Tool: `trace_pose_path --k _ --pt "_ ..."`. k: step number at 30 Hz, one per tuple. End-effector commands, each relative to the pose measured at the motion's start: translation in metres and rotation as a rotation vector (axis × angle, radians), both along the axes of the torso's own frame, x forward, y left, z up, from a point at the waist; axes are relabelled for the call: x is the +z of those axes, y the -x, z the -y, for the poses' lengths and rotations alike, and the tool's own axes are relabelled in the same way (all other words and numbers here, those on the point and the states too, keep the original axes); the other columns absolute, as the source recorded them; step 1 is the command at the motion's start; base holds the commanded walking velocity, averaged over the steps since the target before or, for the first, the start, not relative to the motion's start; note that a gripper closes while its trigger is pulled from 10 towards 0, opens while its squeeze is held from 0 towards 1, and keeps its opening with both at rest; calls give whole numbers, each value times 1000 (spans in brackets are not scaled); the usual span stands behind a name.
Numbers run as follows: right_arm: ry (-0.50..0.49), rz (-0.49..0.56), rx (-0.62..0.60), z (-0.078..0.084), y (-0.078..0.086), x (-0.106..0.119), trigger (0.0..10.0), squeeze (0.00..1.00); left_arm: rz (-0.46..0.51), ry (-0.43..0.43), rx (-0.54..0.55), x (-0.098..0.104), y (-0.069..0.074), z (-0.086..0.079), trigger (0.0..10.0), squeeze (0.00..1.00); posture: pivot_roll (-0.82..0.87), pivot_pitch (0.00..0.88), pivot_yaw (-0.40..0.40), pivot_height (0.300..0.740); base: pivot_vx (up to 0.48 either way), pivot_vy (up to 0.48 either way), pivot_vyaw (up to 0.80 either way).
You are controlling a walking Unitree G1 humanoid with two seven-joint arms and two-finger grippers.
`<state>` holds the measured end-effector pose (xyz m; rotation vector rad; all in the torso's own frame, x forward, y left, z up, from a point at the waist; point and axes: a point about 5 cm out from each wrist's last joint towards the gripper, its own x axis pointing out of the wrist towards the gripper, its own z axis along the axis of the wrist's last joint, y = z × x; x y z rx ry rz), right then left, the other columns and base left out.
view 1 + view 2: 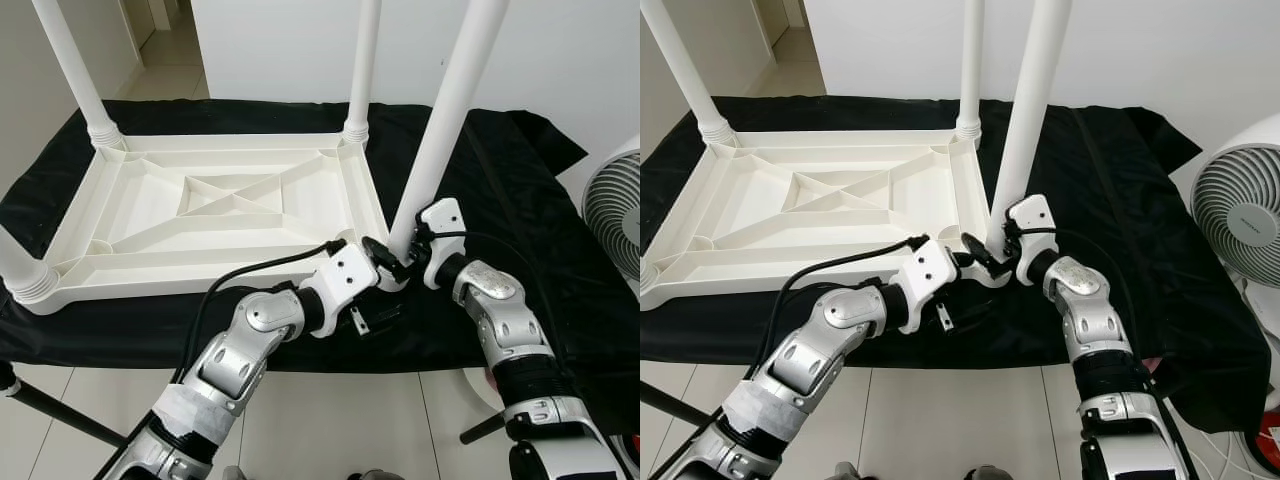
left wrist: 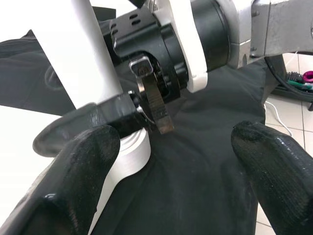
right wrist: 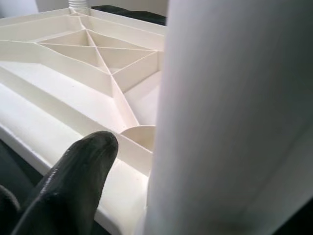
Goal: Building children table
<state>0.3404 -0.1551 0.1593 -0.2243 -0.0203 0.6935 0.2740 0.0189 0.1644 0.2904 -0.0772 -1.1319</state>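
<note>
A white children's table (image 1: 220, 200) lies upside down on a black cloth (image 1: 500, 180). A white leg (image 1: 440, 130) stands slightly tilted at its near right corner socket (image 2: 129, 156). My right gripper (image 1: 402, 256) is open around this leg's base; one of its fingers (image 3: 73, 181) rests against the leg (image 3: 234, 117). My left gripper (image 1: 380, 292) is open right beside that corner, its two fingers (image 2: 73, 181) spread wide with only cloth between them. It faces the right gripper's finger (image 2: 98, 120) on the leg (image 2: 93, 54).
Three other legs stand in their sockets: far left (image 1: 75, 70), far right (image 1: 362, 70) and near left (image 1: 20, 270). A white fan (image 1: 1240, 210) stands close on the right. A black rod (image 1: 50, 410) crosses the tiled floor at lower left. A wall is behind.
</note>
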Motion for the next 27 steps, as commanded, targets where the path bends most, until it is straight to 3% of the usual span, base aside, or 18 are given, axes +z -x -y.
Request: trace_pose_path --k 1,2,3,4,5,14,15,19,21,22,27 --pt "31 -16 52 -4 -2 -3 4353 0 -2 -11 -1 -2 -1 -1 10000 0 -138 30 21 740 0 0 0" --pt "31 -16 52 -4 -2 -3 4353 0 -2 -11 -1 -2 -1 -1 10000 0 -138 30 21 740 0 0 0" --pt "40 -30 60 -2 -2 -6 627 0 -1 -11 -1 -2 -1 -1 10000 0 -138 30 21 740 0 0 0" --pt "40 -30 60 -2 -2 -6 627 0 -1 -11 -1 -2 -1 -1 10000 0 -138 30 21 740 0 0 0" --pt "38 -49 75 0 -2 -10 0 0 -1 -11 0 -2 -1 -1 10000 0 -132 22 19 740 0 0 0" --pt "-6 -94 83 6 4 -23 0 0 -5 -13 -12 -3 1 1 10000 0 -139 24 22 740 0 0 0" --pt "4 -92 49 8 3 -24 9843 0 -6 -13 -14 -3 2 1 10000 0 -141 26 21 740 0 0 0" --pt "6 -85 -101 16 -3 -27 10000 0 -9 -11 -17 -4 2 2 10000 0 -142 29 19 740 0 0 0" --pt "2 -83 -121 17 -3 -27 10000 0 -9 -11 -18 -4 2 2 10000 0 -142 29 19 740 0 0 0" --pt "1 -83 -232 18 -5 -26 10000 0 -11 -11 -18 -5 3 3 10000 0 -142 31 17 740 0 0 0" --pt "-89 -98 -378 11 -2 -21 10000 0 -15 -11 -13 -6 4 2 10000 0 -140 35 10 740 0 0 0"
